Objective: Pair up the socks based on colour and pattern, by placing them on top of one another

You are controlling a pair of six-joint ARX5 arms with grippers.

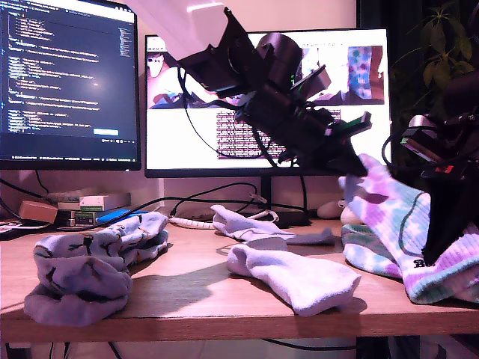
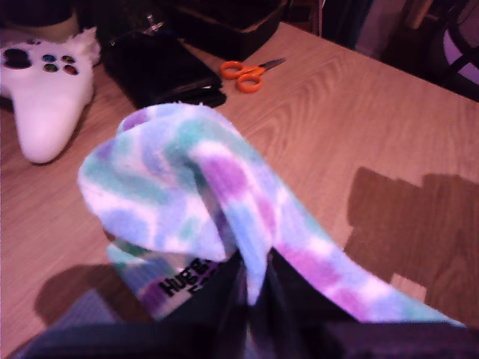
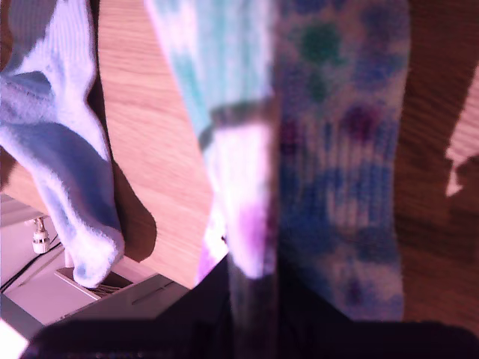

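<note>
A tie-dye sock [image 1: 393, 206] hangs stretched between both grippers at the exterior view's right. My first gripper [image 1: 435, 247] [image 2: 251, 299] is shut on its lettered cuff end [image 2: 187, 288]. My second gripper [image 1: 355, 166] [image 3: 254, 292] is shut on the sock's other end [image 3: 337, 164], higher up. Another tie-dye sock [image 1: 370, 256] lies on the table below it. Two white socks [image 1: 299, 278] [image 1: 247, 224] lie mid-table, and one [image 3: 67, 149] shows in the second wrist view. Two pale blue socks with dark motifs [image 1: 82, 273] are piled at the exterior view's left.
Two monitors [image 1: 67, 75] [image 1: 194, 134] stand behind the wooden table [image 1: 187, 299], with cables and small boxes [image 1: 82, 206] at their feet. In the first wrist view, a white game controller [image 2: 45, 97], orange scissors [image 2: 247, 75] and a black case [image 2: 161, 67] lie beyond the held sock.
</note>
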